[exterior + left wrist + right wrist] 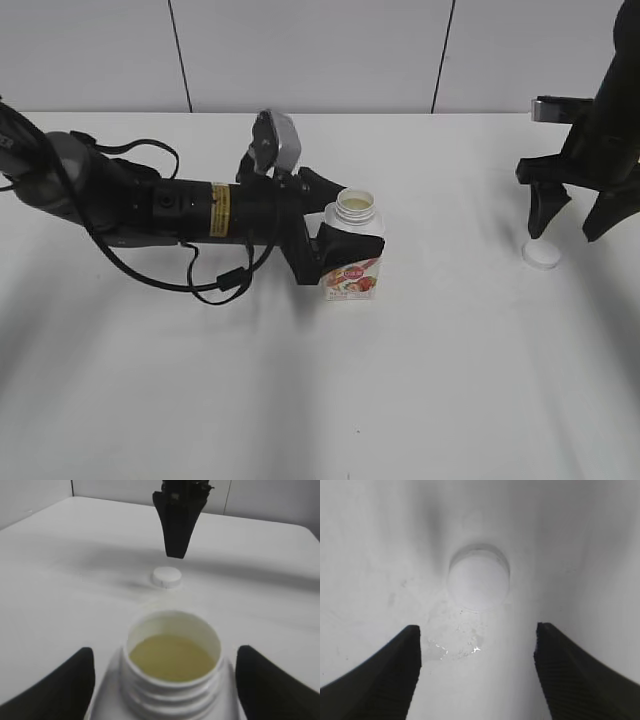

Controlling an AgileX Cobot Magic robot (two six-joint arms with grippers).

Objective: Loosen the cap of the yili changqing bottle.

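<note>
The yili changqing bottle (352,278) stands upright just right of the table's middle, uncapped, with pale yellow liquid in its open threaded neck (172,700). My left gripper (335,228) reaches in from the left and is shut on the bottle's shoulders; its jaws (165,651) flank the neck in the left wrist view. The cap (542,255) lies flat on the table at the far right, well apart from the bottle. It also shows in the left wrist view (166,577) and the right wrist view (479,577). My right gripper (568,232) hangs open and empty just above the cap, jaws (479,675) wide apart.
The white table (420,400) carries a few small wet drops (455,647) beside the cap. The left arm's black cable (215,285) hangs looped above the table near the bottle. The right gripper's dark finger (176,525) shows beyond the cap in the left wrist view.
</note>
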